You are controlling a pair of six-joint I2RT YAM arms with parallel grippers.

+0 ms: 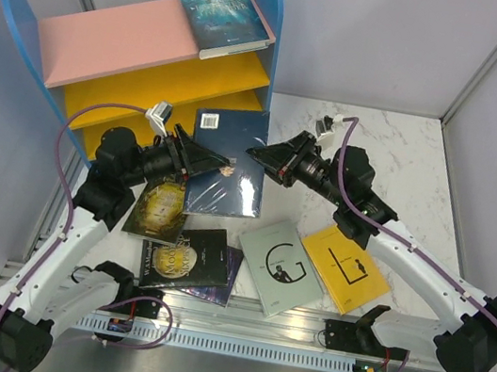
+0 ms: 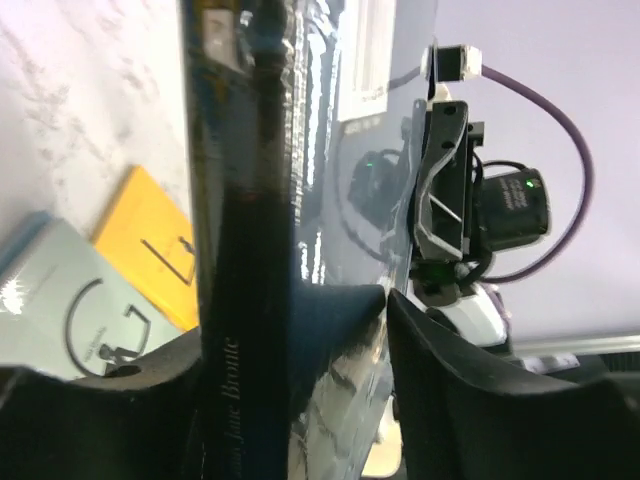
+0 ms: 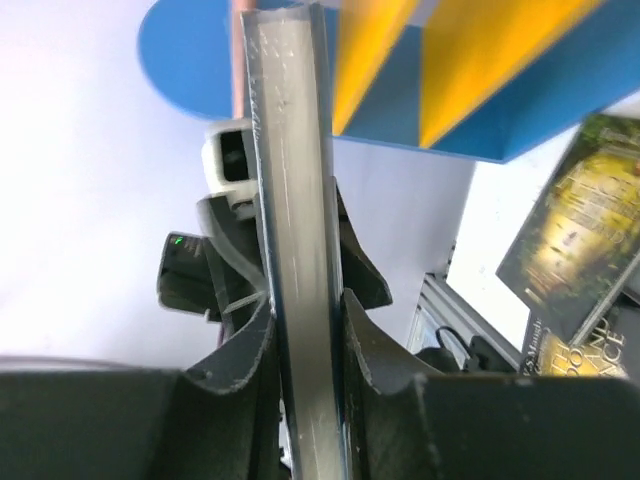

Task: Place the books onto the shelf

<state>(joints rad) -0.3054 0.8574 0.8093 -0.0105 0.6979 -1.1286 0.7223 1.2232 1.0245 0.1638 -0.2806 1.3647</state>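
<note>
A navy book (image 1: pixel 230 183) hangs tilted above the table between both arms. My right gripper (image 1: pixel 256 154) is shut on its right edge; in the right wrist view both fingers press the page edge (image 3: pixel 290 150) at the gripper (image 3: pixel 305 298). My left gripper (image 1: pixel 219 162) straddles the spine side (image 2: pixel 240 200). Its jaws (image 2: pixel 292 315) stand wider than the book, with one fingertip (image 2: pixel 400 310) at the glossy cover. The shelf (image 1: pixel 111 39) stands at the back left. A teal-blue book (image 1: pixel 225 12) lies on its pink top.
On the table lie a dark green-gold book (image 1: pixel 159 209), a black book with gold lettering (image 1: pixel 181 256) over a purple one (image 1: pixel 225 282), a pale grey book (image 1: pixel 281 266) and a yellow book (image 1: pixel 345 267). Grey walls close in the sides and back.
</note>
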